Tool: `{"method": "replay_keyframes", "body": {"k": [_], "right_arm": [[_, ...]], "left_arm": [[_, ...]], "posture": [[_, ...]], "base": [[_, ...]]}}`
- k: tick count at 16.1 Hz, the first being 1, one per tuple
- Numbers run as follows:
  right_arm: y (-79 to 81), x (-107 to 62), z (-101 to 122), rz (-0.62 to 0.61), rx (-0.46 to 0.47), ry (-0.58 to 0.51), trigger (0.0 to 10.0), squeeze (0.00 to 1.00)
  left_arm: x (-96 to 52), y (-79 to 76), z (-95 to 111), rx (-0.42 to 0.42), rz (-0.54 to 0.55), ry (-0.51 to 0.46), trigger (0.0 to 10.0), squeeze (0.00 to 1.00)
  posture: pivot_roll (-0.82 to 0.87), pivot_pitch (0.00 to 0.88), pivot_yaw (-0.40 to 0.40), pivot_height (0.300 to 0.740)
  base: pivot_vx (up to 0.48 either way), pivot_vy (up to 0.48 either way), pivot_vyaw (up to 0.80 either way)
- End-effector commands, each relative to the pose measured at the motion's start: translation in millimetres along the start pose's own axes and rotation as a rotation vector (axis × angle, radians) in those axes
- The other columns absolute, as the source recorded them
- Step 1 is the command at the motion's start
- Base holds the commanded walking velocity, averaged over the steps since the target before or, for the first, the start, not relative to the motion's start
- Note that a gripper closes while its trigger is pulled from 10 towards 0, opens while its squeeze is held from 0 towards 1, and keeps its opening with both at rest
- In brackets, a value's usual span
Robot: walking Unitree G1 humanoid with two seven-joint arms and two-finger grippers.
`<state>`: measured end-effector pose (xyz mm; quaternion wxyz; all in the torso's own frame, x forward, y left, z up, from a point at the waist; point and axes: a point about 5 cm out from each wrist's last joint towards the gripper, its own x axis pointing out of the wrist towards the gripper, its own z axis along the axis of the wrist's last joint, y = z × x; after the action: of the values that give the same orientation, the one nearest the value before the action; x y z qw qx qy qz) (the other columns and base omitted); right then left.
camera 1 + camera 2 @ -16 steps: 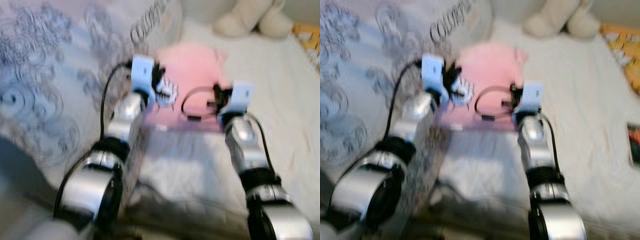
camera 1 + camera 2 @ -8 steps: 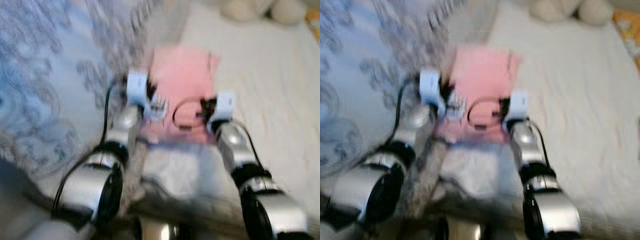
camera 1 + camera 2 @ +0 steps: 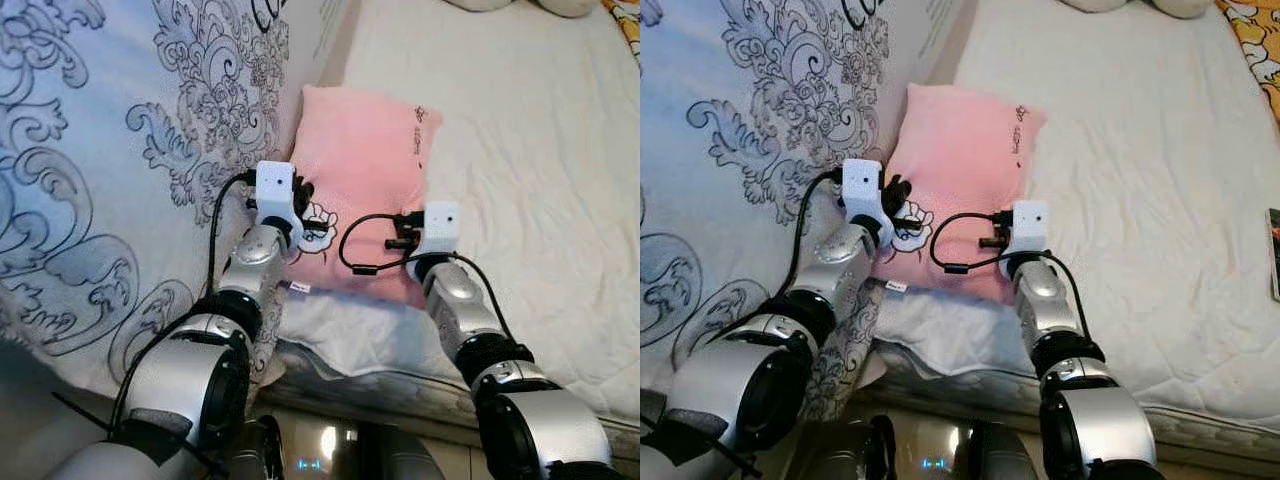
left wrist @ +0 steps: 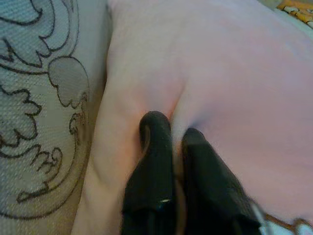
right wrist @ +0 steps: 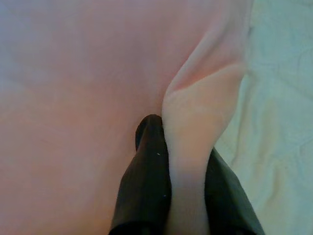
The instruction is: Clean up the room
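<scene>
The left gripper (image 4: pixel 172 134) is clenched on a fold of the pink pillow (image 3: pixel 365 170), its two black fingers (image 4: pixel 152 161) pinching the soft cloth at the pillow's left edge. The right gripper (image 5: pixel 176 132) is also clenched on the pillow, with a ridge of pink cloth squeezed between its two fingers (image 5: pixel 146 161) at the right edge. There is one pillow; it is plain pink with a small dark print near one corner and a cartoon picture near the left gripper. It lies on the cream mattress (image 3: pixel 520 130), touching the blue-grey blanket with swirl pattern (image 3: pixel 130 150) at its left side. One cream plush toy (image 3: pixel 1130 5) sits at the far end of the bed.
</scene>
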<state>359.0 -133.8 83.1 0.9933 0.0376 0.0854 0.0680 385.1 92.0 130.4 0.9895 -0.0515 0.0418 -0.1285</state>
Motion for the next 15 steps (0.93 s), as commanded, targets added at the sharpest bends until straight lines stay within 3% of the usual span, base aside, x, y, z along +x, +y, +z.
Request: {"method": "replay_keyframes", "body": {"k": [1, 4, 6, 10, 12, 14, 15], "right_arm": [[-3.6, -6.6, -20, -0.045, 0.045, 0.071, 10.0, 1.00], [3.2, -1.7, -4, -0.063, 0.059, -0.012, 10.0, 1.00], [-0.3, -6.0, 15, -0.091, 0.040, -0.148, 10.0, 1.00], [-4.8, -25.9, 30, -0.086, -0.044, -0.291, 10.0, 1.00], [-13.3, -50.6, 38, -0.109, -0.163, -0.382, 10.0, 1.00], [-36.4, -72.0, 51, -0.193, -0.192, -0.458, 10.0, 1.00], [-43.8, -77.9, 53, -0.235, -0.212, -0.480, 10.0, 1.00]], "left_arm": [[-1.3, 16.2, 3, 0.022, 0.048, 0.009, 10.0, 1.00], [-0.1, 27.3, 20, 0.075, 0.045, -0.049, 10.0, 1.00], [-3.3, 39.6, 35, 0.098, 0.053, -0.136, 10.0, 1.00], [-14.9, 44.4, 49, 0.133, 0.042, -0.274, 10.0, 1.00], [-32.4, 33.0, 47, 0.086, 0.021, -0.336, 10.0, 1.00], [-60.4, 24.8, 23, 0.191, 0.031, -0.313, 10.0, 1.00], [-66.5, 26.6, 16, 0.218, 0.050, -0.292, 10.0, 1.00]], "posture": [[-0.08, 0.227, 0.008, 0.740], [-0.09, 0.110, 0.031, 0.740], [-0.09, 0.029, 0.035, 0.740], [-0.06, 0.000, 0.009, 0.740], [-0.03, 0.000, -0.017, 0.740], [-0.02, 0.000, -0.039, 0.740], [-0.01, 0.000, -0.041, 0.740]], "base": [[0.000, 0.000, 0.00], [0.000, 0.000, 0.00], [0.000, 0.000, 0.00], [0.000, 0.000, 0.00], [0.000, 0.000, 0.00], [0.000, 0.000, 0.00], [0.000, 0.000, 0.00]]}}
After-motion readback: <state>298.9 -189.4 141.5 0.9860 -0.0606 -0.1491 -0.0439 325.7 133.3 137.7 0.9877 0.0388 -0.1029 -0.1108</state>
